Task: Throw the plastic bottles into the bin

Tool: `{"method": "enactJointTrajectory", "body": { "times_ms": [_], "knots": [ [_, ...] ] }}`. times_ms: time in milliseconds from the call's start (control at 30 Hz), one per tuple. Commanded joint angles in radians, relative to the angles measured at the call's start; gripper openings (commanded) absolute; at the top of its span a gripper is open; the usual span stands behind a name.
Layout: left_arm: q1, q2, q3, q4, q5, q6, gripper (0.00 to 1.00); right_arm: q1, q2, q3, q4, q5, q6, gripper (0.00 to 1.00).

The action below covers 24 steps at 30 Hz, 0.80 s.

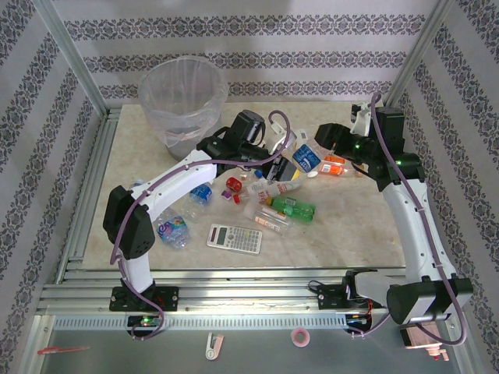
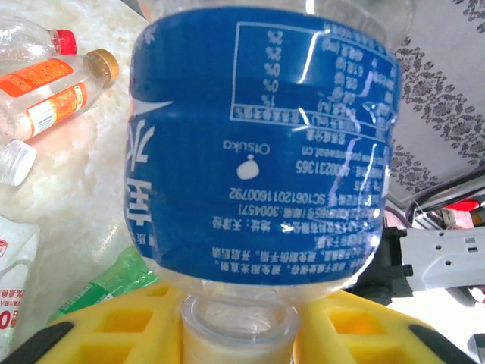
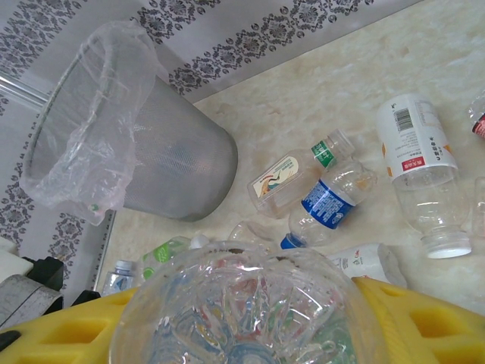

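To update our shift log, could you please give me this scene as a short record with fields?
Bin: upright, far-left part of the table
Left pincer: closed on the neck of a blue-label bottle
Right pincer: holding a clear bottle, base toward its camera
Loose bottles: scattered mid-table, including a green bottle
Calculator: lying flat, on the near side of the bottles

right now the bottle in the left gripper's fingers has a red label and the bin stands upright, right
No: the label is blue, not red, as the left wrist view shows. The bottle is in the left gripper's fingers; the bin stands upright.
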Motion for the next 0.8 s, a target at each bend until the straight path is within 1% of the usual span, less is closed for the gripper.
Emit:
{"method": "enactJointTrajectory", "body": {
  "times_ms": [0, 233, 300, 367, 433, 500, 600, 633, 733, 767],
  "knots": [
    [-0.008, 0.020, 0.003, -0.006, 0.014, 0.020, 0.31, 0.013, -0.009, 0.036, 0.002, -0.033, -0.005, 0.42],
    [-0.008, 0.020, -0.001, 0.005, 0.015, 0.021, 0.15, 0.015, -0.010, 0.035, 0.001, -0.034, -0.006, 0.42],
    [-0.006, 0.018, -0.005, 0.015, 0.013, 0.015, 0.10, 0.015, -0.011, 0.034, 0.002, -0.036, -0.005, 0.43],
    [-0.005, 0.015, -0.012, 0.030, 0.011, 0.006, 0.05, 0.016, -0.015, 0.033, 0.008, -0.039, -0.007, 0.48],
    [0.000, 0.007, -0.026, 0.058, 0.009, -0.012, 0.01, 0.015, -0.022, 0.031, 0.013, -0.043, -0.013, 0.55],
    [0.004, -0.003, -0.041, 0.086, 0.001, -0.028, 0.00, 0.015, -0.030, 0.029, 0.017, -0.041, -0.016, 0.69],
    [0.012, -0.015, -0.055, 0.116, -0.015, -0.043, 0.00, 0.015, -0.041, 0.028, 0.032, -0.062, -0.019, 0.82],
    [0.015, -0.019, -0.058, 0.126, -0.021, -0.048, 0.00, 0.015, -0.047, 0.026, 0.040, -0.070, -0.020, 0.88],
    [0.027, -0.030, -0.070, 0.151, -0.039, -0.070, 0.00, 0.017, -0.063, 0.022, 0.050, -0.068, -0.021, 0.98],
    [0.031, -0.033, -0.076, 0.164, -0.045, -0.079, 0.00, 0.016, -0.065, 0.020, 0.051, -0.068, -0.025, 0.98]
  ]
}}
